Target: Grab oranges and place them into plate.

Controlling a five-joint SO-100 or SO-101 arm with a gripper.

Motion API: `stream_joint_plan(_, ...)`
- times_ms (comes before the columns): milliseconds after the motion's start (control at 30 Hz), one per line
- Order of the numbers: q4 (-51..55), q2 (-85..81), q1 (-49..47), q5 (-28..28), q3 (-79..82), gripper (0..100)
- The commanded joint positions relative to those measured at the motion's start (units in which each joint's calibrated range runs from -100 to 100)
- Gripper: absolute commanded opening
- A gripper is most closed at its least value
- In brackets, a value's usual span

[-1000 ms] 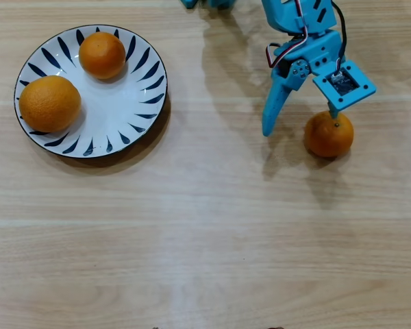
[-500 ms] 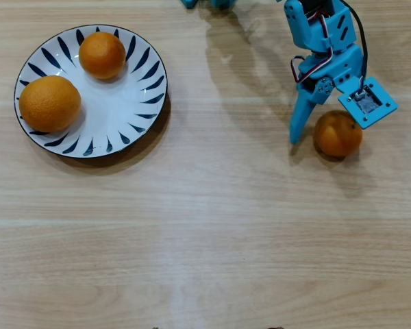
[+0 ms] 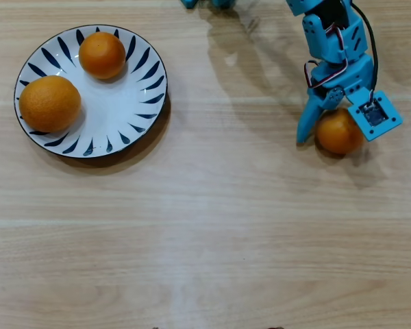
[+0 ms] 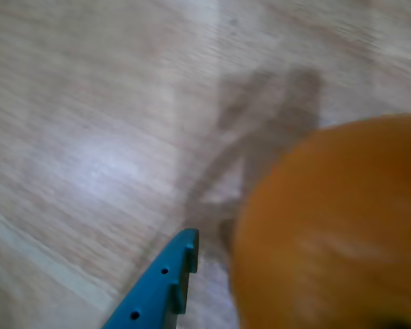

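Note:
A third orange (image 3: 338, 133) lies on the wooden table at the right of the overhead view. My blue gripper (image 3: 334, 137) is open and straddles it, one finger (image 3: 303, 130) a little to its left and the other hidden under the camera mount on its right. The wrist view is blurred; it shows that orange (image 4: 329, 233) filling the lower right, with one blue finger (image 4: 171, 274) just left of it. At upper left, the blue-stroked white plate (image 3: 123, 116) holds a larger orange (image 3: 49, 103) and a smaller orange (image 3: 102, 55).
The blue arm (image 3: 332, 41) reaches in from the top right and casts a shadow to its left. Small blue parts (image 3: 205, 3) show at the top edge. Bare wooden tabletop (image 3: 205, 226) spans the middle and the bottom.
The gripper has moved right, from partly over the loose orange to more centred over it, so the fingers now stand on either side of it. The plate and its two oranges have not moved.

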Motion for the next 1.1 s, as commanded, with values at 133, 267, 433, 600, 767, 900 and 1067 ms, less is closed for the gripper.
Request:
stream_joint_plan(133, 0.00, 4.08, -1.71, 0.12, -8.54, 47)
stream_joint_plan(267, 0.09, 4.67, -1.31, 0.23, -9.26, 47)
stream_joint_plan(433, 0.34, 4.67, -0.90, 0.23, -8.72, 40)
stream_joint_plan(600, 0.52, 4.67, -0.42, 0.23, -8.63, 38)
stream_joint_plan(767, 0.69, 4.67, -0.26, 0.23, -8.63, 32)
stream_joint_plan(900, 0.77, 4.42, 0.07, 0.23, -8.54, 34)
stream_joint_plan(1067, 0.86, 2.05, 2.48, 2.11, -8.54, 34)
